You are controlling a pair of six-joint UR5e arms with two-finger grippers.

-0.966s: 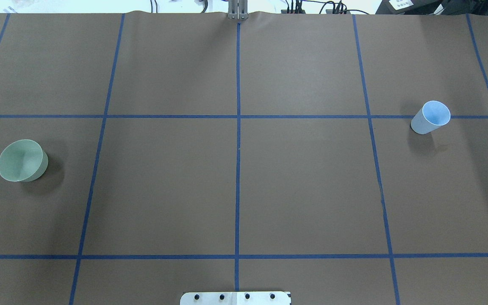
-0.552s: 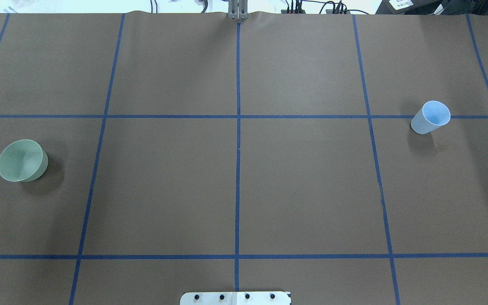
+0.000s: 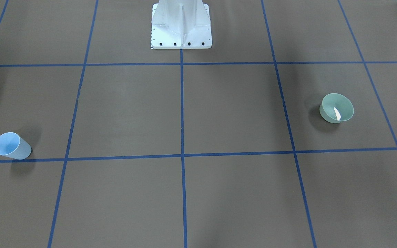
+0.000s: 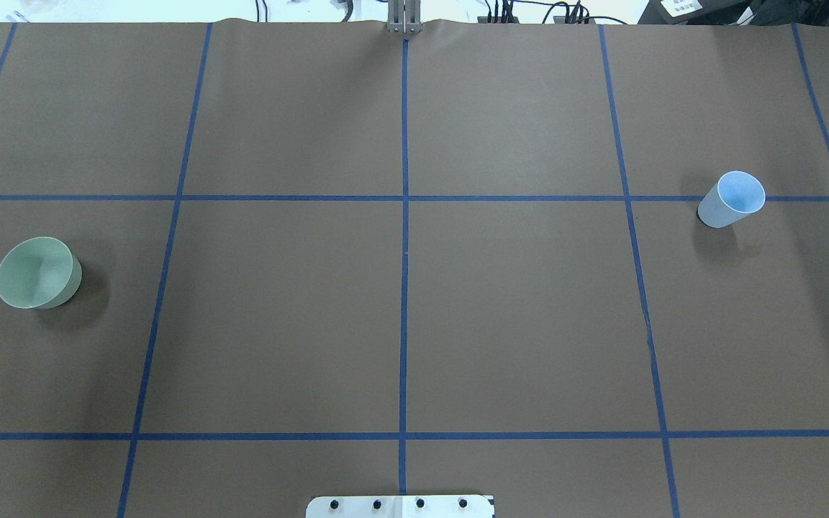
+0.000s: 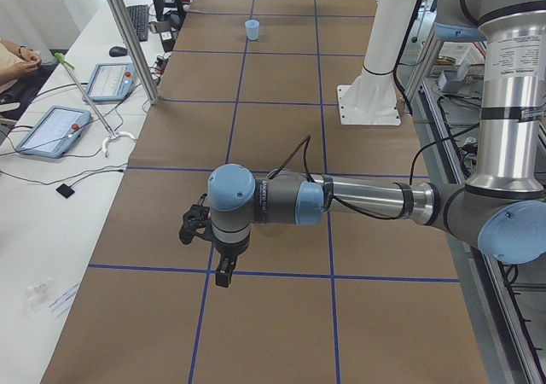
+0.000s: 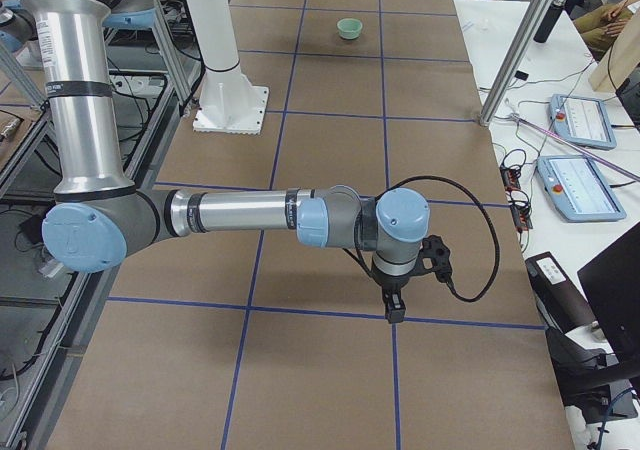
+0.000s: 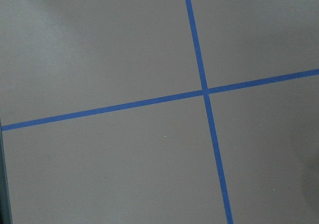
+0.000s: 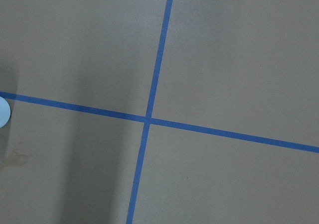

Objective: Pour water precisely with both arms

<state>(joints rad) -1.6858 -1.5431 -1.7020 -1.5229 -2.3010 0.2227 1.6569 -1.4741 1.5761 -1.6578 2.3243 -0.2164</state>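
Facing the robot, the brown counter (image 3: pixel 219 110) carries a white pedestal (image 3: pixel 181 24) at 12 o'clock, a green bowl (image 3: pixel 336 108) at 3 o'clock and a blue cup (image 3: pixel 11 146) at 8 o'clock, well apart. Overhead, the bowl sits at 9 o'clock and the cup at 2 o'clock. From the left end, the left arm (image 5: pixel 367 201) reaches across the counter at 6 o'clock, its left pincer (image 5: pixel 223 275) pointing down; I cannot tell whether it is open or closed. From the right end, the right arm (image 6: pixel 240 213) does likewise, and the right pincer (image 6: pixel 395 308) is equally unreadable. The right wrist view catches the cup's edge at 9 o'clock.
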